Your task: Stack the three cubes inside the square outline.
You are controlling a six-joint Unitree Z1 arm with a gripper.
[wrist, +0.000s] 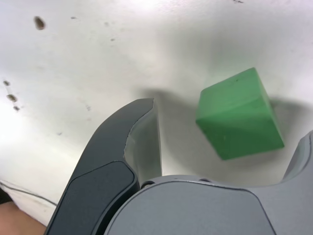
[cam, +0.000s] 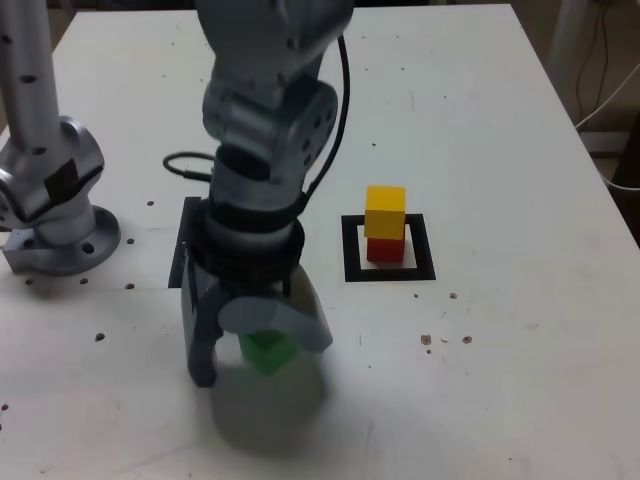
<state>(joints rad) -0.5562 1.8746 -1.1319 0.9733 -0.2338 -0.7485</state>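
Between the widely parted jaws of the gripper [cam: 245,350] the green cube [cam: 268,352] is seen resting on the table [cam: 520,300], ungripped, well apart from the square outline [cam: 389,272] holding the yellow cube [cam: 385,211] on the red cube [cam: 384,248].

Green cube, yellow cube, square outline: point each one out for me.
green cube [wrist: 238,113], wrist view, on its upper face.
yellow cube [cam: 385,211], exterior view, on its front face, atop the red one.
square outline [cam: 352,250], exterior view, on the black frame's left side.
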